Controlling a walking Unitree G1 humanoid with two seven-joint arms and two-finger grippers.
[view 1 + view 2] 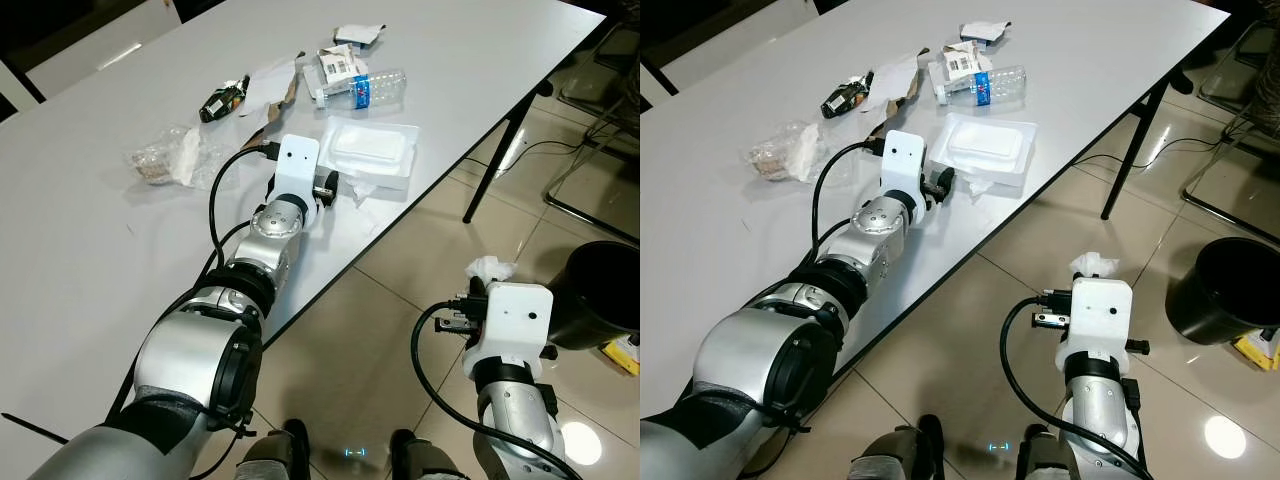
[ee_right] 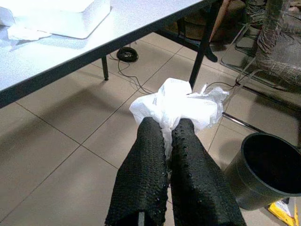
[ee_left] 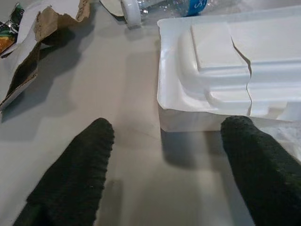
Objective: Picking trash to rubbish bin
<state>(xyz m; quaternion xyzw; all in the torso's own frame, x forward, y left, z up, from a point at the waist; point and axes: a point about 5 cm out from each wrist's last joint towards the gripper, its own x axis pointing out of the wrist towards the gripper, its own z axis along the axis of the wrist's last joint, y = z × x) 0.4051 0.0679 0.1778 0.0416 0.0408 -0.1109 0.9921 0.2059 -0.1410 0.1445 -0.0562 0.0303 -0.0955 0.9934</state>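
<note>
Here the right gripper [image 2: 167,141] has its two black fingers pressed together on a crumpled white plastic wrapper [image 2: 176,106], carried over the tiled floor [image 1: 380,330] to the right of the table [image 1: 100,230], with the black rubbish bin [image 1: 600,295] near it on the far right. That wrapper looks almost weightless and limp, so a pinch through a bunched fold is enough, though thin film can slide out of a loose nip. The left gripper [image 3: 174,155] rests low over the table with its fingers spread wide, and the near edge of the white foam tray [image 1: 375,155] lies just beyond them. The tray is probably light but brittle; a crack already shows across its raised middle, so a hard squeeze might snap it, and the thin near rim seems the best place to take it. Farther off lie a clear plastic bottle [image 1: 375,88], smooth, round and likely to roll, torn brown paper [image 1: 270,95], a dark snack packet [image 1: 222,98] and, to the left, a crinkled clear bag [image 1: 165,155], the last three soft, light pieces best pinched at a fold.
</note>
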